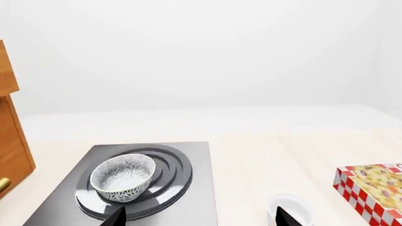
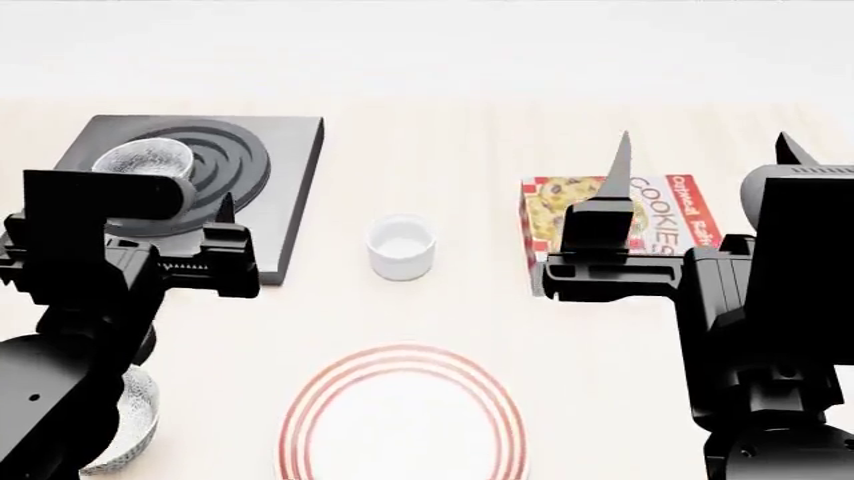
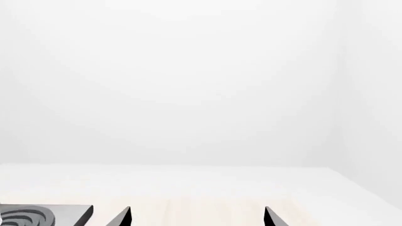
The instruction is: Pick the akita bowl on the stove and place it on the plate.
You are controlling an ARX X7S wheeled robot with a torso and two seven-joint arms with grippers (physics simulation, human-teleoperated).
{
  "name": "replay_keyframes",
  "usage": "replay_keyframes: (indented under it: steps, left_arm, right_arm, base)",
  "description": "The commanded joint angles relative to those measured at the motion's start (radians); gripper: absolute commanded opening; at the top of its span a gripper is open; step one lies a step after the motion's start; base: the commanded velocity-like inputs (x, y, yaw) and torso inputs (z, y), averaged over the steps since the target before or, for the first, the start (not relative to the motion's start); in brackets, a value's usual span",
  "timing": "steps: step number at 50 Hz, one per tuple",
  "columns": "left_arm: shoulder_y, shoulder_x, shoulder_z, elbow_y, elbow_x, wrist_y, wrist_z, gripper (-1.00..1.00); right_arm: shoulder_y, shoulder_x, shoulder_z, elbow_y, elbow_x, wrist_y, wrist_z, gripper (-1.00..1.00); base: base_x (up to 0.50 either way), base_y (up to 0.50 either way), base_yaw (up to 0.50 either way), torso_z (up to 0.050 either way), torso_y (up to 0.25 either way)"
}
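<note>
The akita bowl [image 1: 122,176] [image 2: 143,160], white with fine dark speckles, sits upright on the black rings of the dark grey stove [image 1: 196,157] [image 2: 296,180] at the far left. My left gripper [image 1: 201,217] is open and empty, short of the stove's near edge, with the bowl just ahead of one fingertip. The red-ringed white plate [image 2: 400,352] lies at the near middle of the table, with nothing on it. My right gripper [image 2: 703,140] [image 3: 197,211] hangs open and empty above the right side.
A small plain white cup [image 2: 402,245] [image 1: 289,209] stands between stove and plate. A red-checked cookie box [image 2: 627,210] [image 1: 373,188] lies at the right, under my right gripper. A second speckled bowl [image 2: 127,420] sits near left, partly behind my left arm. A wooden cabinet [image 1: 9,136] borders the stove.
</note>
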Motion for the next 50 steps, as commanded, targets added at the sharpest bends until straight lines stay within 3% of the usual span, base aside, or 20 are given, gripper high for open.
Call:
replay_keyframes:
  steps: [1, 50]
  left_arm:
    - [0.002, -0.004, 0.008, 0.003, -0.004, 0.001, -0.003, 1.0]
    - [-0.002, -0.017, 0.03, -0.002, -0.023, 0.009, -0.014, 1.0]
  right_arm:
    - [0.002, 0.003, -0.001, -0.003, 0.007, 0.004, 0.005, 1.0]
    - [-0.001, 0.014, -0.009, 0.0, 0.027, -0.007, 0.021, 1.0]
  base:
    - [0.28, 0.0, 0.0, 0.0, 0.0]
    - [0.28, 0.0, 0.0, 0.0, 0.001]
